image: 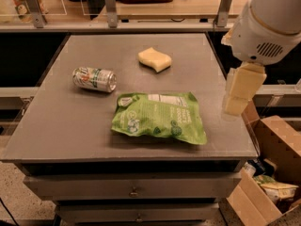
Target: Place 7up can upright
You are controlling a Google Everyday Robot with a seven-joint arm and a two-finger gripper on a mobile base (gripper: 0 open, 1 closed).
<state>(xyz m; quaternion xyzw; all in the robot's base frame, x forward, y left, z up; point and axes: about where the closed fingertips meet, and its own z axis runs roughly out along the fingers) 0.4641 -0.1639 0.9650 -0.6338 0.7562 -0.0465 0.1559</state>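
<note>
Silver-white aluminium 7up can [94,79] (green and red marks) lies sideways on the grey tabletop [70,126]. The cream hand [239,92] hangs at the right edge; its grip cannot be told.

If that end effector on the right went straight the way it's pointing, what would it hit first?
The end effector points down at the right edge of the table. It would probably meet that edge, right of the green bag; depth is unclear, so it might pass outside toward the cardboard box.

Bare grey tabletop [61,126] rings the silver 7up can [94,79]; a flat green bag [160,118] lies between it and the cream gripper [234,106] at right.
</note>
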